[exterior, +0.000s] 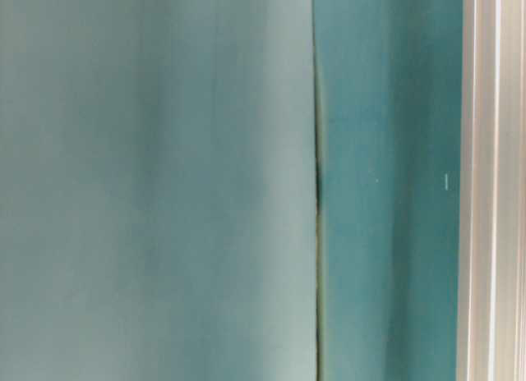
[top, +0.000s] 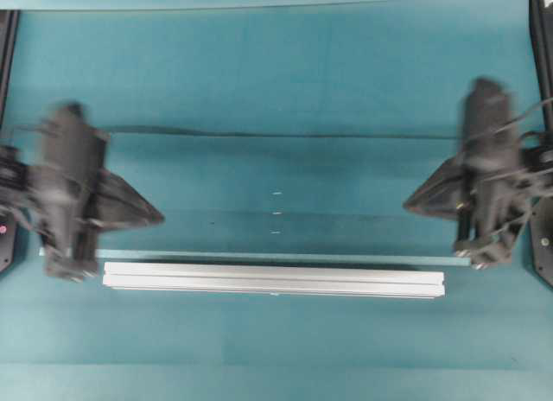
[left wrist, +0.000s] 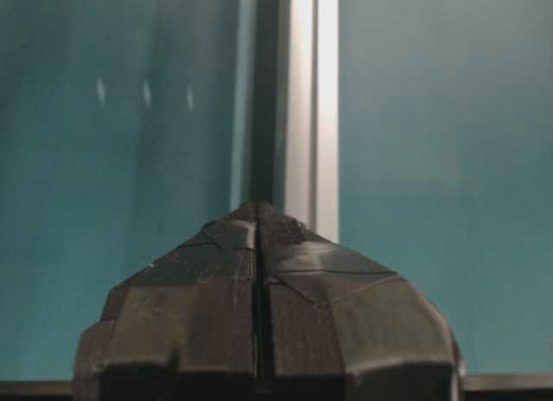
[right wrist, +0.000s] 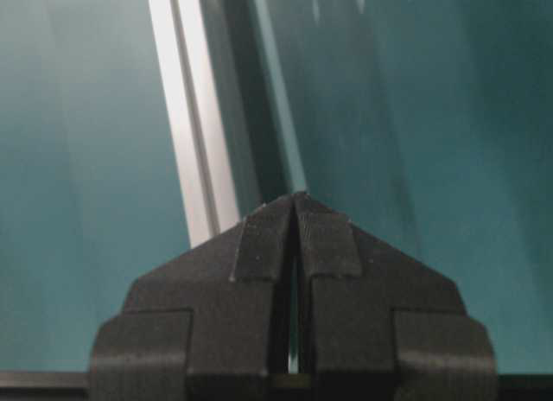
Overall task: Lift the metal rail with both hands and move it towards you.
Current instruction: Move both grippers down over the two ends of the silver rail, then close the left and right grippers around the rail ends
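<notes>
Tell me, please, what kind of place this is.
Probably a robotics lab bench: a teal-covered table, two black robot grippers, left and right, and one metal rail lying between them.

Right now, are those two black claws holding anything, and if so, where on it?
Nothing is held. The left tool and the right tool are both shut and empty, fingers pressed together. The metal rail lies on the table, apart from both.
</notes>
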Controlling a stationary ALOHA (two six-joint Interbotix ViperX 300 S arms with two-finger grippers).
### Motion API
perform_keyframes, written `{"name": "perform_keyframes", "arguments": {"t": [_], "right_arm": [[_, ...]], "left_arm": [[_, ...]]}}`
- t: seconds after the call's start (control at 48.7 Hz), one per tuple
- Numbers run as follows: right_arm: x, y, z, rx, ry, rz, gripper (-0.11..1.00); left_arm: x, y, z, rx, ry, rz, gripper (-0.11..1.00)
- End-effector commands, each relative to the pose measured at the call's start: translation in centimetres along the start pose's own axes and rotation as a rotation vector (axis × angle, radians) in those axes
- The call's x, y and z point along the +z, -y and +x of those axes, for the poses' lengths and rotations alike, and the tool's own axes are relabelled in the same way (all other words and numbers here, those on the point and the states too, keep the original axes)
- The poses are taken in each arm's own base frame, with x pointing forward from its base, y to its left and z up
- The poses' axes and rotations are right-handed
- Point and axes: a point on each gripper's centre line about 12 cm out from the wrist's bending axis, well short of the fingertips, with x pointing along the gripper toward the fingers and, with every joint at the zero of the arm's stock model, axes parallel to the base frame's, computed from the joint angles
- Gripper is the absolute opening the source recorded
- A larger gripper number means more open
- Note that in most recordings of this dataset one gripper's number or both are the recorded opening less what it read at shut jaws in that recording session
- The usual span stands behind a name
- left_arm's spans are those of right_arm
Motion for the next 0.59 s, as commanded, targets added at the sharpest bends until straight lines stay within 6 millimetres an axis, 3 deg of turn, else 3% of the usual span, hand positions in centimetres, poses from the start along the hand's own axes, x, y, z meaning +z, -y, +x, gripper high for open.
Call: {"name": "perform_keyframes", "arguments": {"t": [0.0,0.267,0.574], "right_arm": [[0.4,-0.9,1.0,0.005,-0.069,-0.019,0.02],[-0.2,-1.9,4.6,-0.027,-0.333,-0.083,0.02],[0.0,-2.3,5.5,-0.028,-0.403,-0.133,0.02]], "left_arm": [[1.0,0.3,0.5,0.001,-0.037,0.002,-0.05],[0.4,0.4,3.4,0.025,-0.230,-0.004,-0.05],[0.1,1.7,4.4,0.012,-0.285,-0.030,-0.05]]}}
